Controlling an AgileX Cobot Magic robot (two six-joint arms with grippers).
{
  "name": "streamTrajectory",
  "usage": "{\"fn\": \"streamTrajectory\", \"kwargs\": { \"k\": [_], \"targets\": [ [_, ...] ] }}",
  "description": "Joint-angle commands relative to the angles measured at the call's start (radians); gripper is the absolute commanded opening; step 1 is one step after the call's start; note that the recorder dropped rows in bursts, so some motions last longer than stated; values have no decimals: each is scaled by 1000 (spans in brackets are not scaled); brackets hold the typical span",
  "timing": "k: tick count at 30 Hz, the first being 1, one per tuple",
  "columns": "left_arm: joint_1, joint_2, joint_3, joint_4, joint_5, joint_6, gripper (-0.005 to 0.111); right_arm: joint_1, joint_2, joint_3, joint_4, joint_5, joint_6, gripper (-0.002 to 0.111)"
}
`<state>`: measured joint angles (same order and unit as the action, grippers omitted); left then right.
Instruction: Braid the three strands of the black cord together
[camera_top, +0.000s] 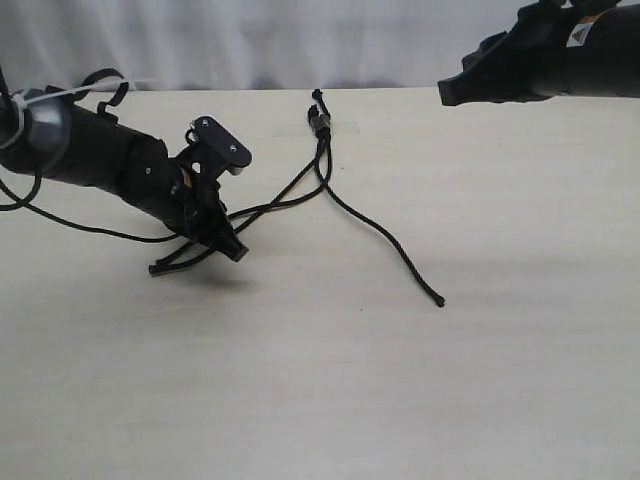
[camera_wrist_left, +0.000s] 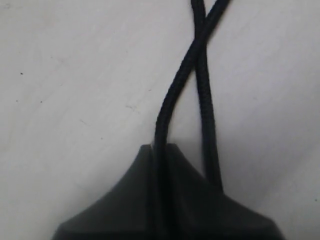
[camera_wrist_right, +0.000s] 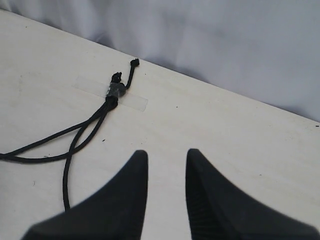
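- Between the jaws of the left gripper (camera_wrist_left: 159, 150), pressed together at the table (camera_top: 420, 400), sits one of the three strands (camera_wrist_left: 161, 120).
- Ahead of the spread right gripper (camera_wrist_right: 166, 152) lies the black cord (camera_wrist_right: 116, 91).
- Limp, light; pinch near tips.

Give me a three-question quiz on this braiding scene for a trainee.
1. True or false: the right gripper holds a strand.
2. How many of the three strands run to the left gripper? A one, B two, C three.
3. Fill in: the black cord's bound end is stuck to the table with clear ____.
Key: 1 false, its fingers are apart and empty; 2 B; 3 tape.
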<state>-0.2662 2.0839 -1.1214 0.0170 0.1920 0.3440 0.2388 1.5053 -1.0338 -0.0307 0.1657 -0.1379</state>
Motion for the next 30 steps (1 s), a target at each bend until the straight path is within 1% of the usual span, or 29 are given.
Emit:
{"fn": "streamTrajectory", "kwargs": {
  "k": [1, 4, 6, 8, 11, 13, 15, 17, 24, 30],
  "targets": [
    [-20, 9, 2, -10, 93, 3, 0, -5, -5, 6, -8, -17, 3, 25],
    [-75, 9, 2, -27, 166, 3, 0, -5, 3, 6, -3, -24, 3, 25],
    [-140, 9, 2, -69, 204, 9, 0, -5, 8, 6, -3, -29, 3, 25],
    [-225, 9, -5, -125, 229, 57, 0, -5, 14, 6, -3, -36, 3, 25],
    [-350, 9, -45, -132, 244, 64, 0, -5, 18, 6, -3, -41, 3, 25],
    [-390, 9, -87, -104, 258, 53, 0, -5, 18, 6, -3, -41, 3, 25],
    [-390, 2, -120, -82, 284, -4, 0, -5, 18, 6, -3, -39, 3, 25],
    [-369, -23, -131, -64, 289, -44, 0, -5, 18, 6, -3, -37, 3, 25],
    [-281, -155, -127, -62, 321, -53, 0, -5, 18, 6, -3, -41, 3, 25],
    [-190, -179, -125, -62, 347, -60, 0, -5, 18, 6, -3, -41, 3, 25]
  ]
}}
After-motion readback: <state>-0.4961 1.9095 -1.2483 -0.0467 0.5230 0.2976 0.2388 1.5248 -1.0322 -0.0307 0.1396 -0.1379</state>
